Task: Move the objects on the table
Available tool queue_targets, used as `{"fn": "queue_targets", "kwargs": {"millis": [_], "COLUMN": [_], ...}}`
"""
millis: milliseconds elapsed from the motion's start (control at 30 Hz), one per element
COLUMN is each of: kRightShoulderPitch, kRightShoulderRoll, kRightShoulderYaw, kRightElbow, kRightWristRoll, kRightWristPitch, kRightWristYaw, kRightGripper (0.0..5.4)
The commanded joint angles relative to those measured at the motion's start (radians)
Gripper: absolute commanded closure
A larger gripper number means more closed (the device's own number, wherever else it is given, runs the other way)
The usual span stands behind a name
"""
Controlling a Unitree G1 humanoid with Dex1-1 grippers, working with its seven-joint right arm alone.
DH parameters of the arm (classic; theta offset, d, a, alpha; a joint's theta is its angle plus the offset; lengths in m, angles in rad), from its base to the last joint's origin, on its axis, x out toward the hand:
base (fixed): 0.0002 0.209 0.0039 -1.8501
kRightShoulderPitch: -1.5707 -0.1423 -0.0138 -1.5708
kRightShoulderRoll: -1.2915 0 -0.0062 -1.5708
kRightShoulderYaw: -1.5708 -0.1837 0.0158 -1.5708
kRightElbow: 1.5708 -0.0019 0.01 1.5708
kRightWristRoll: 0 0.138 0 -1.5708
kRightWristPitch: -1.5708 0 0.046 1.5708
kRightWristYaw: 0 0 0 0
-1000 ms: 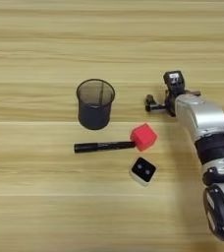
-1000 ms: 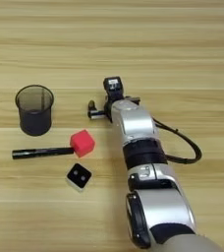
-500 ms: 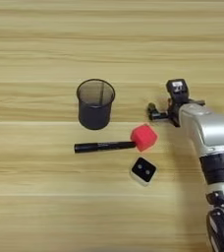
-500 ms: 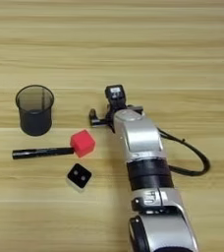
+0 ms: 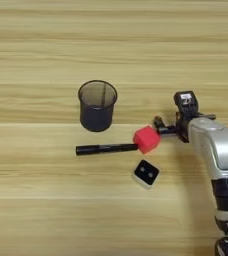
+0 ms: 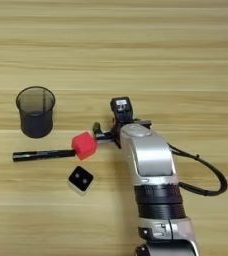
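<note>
The table [image 5: 46, 45], light wood with horizontal grain, is being viewed from above. A black mesh cup [image 5: 97, 105] is being seen upright near the middle of the table, open end up. Toward the near edge from it, a black marker [image 5: 106, 148] is lying flat, roughly parallel to the plank seams, its right end touching or just beside the red cube [image 5: 146, 139]. The red cube is sitting right of the marker and slightly tilted on the wood. A white cube [image 5: 146, 173] with a black two-dotted face up is lying nearer the near edge, just beside the red cube but apart from it.

The right gripper [image 6: 102, 134] is being held low over the table on the right side of the red cube, at the end of the silver forearm [image 6: 148, 165] coming in from the near edge. A black finger [image 5: 161, 126] is being seen just beside the cube's right face; contact cannot be told. The fingers are spread wide open. A black cable [image 6: 206, 172] is looping off the forearm toward the right edge.
</note>
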Motion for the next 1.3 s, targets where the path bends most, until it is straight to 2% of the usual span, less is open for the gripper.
{"fn": "queue_targets", "kwargs": {"millis": [33,167,267,400,533,633,700,767,833,967,1033,1233,1300], "kRightShoulderPitch": [0.078,0.074,0.071,0.035,-0.004,-0.026,-0.029,-0.032,-0.036,-0.048,-0.04,-0.014,0.007], "kRightShoulderRoll": [-0.006,-0.006,0.001,0.044,0.067,0.08,0.078,0.076,0.073,0.067,0.044,0.027,0.026], "kRightShoulderYaw": [-0.011,-0.022,-0.027,-0.108,-0.151,-0.177,-0.175,-0.171,-0.175,-0.198,-0.168,-0.164,-0.172], "kRightElbow": [-0.049,-0.082,-0.081,-0.089,-0.112,-0.13,-0.14,-0.142,-0.129,-0.109,-0.091,0.005,0.042], "kRightWristRoll": [0.008,0.014,0.016,0.042,0.056,0.06,0.062,0.065,0.08,0.142,0.131,0.117,0.132], "kRightWristPitch": [0.144,0.166,0.15,0.086,0.009,-0.093,-0.206,-0.287,-0.439,-0.66,-0.82,-1.096,-1.153], "kRightWristYaw": [0.001,0.0,-0.006,-0.015,-0.022,-0.034,-0.026,-0.02,0.008,0.087,0.14,0.2,0.222], "kRightGripper": [0.06,0.06,0.06,0.06,0.06,0.06,0.06,0.06,0.06,0.06,0.06,0.06,0.06]}}
